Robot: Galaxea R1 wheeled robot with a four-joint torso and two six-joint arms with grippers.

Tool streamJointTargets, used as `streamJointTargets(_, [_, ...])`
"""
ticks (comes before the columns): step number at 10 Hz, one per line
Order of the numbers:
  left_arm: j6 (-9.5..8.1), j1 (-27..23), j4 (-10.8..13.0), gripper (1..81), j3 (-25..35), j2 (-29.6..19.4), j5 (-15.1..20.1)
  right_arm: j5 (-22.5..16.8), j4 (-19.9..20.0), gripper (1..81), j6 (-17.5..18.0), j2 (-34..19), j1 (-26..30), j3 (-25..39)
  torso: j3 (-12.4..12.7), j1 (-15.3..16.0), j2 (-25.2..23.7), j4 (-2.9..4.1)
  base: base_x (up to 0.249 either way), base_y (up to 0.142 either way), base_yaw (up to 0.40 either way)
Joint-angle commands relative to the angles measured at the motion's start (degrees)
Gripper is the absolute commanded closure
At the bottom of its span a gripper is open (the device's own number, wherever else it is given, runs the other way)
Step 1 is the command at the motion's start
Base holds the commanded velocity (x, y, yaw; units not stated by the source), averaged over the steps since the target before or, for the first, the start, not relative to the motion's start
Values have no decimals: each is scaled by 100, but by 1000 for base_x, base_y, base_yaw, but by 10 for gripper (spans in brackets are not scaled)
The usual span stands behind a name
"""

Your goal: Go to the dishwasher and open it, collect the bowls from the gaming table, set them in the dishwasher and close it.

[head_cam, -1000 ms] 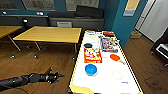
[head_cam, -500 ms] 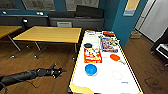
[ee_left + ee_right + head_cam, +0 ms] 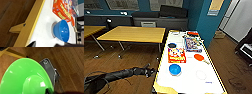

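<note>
The gaming table [image 3: 189, 82] has a glossy white top and yellow sides. Near its front left stands the small blue bowl [image 3: 174, 69], upright. My left gripper [image 3: 150, 72] is open, level with that bowl and just outside the table's left edge. In the left wrist view the blue bowl [image 3: 61, 30] sits close ahead on the white top, past the yellow rail [image 3: 32, 25]. The green bowl [image 3: 23, 78] hangs above the wooden floor with my right gripper [image 3: 50, 90] shut on its rim.
A red game box [image 3: 176, 55], a colourful box [image 3: 192, 44], an orange-red paddle [image 3: 199, 57] and a dark round piece [image 3: 172, 45] lie on the gaming table. A yellow-topped table [image 3: 134, 33] stands to the left. A dark sofa [image 3: 174, 11] lines the back wall.
My left arm has reached further right, bringing its gripper up to the gaming table's left edge. The blue bowl has not moved.
</note>
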Motion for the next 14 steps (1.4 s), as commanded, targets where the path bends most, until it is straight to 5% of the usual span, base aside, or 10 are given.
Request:
streamJointTargets(1, [22,-655,173,10,-302,383,356,-370,-120,811,5,-305,101,111,0,0,0,0,0,0,0])
streamJointTargets(4, [-56,-576,183,10,-890,849,453,-370,-120,811,5,-314,109,103,-2,0,2,0,0,0,0])
streamJointTargets(5, [-363,-584,163,10,-1118,910,462,-378,-120,811,5,-314,144,111,-5,2,2,0,0,0,0])
streamJointTargets(6, [-453,-620,199,10,-1383,1007,479,-378,-120,811,5,-322,153,137,-5,2,2,0,0,0,0])
streamJointTargets(14, [-470,-998,691,10,-2122,2097,866,-378,-111,811,5,-322,127,111,-7,2,2,0,0,0,0])
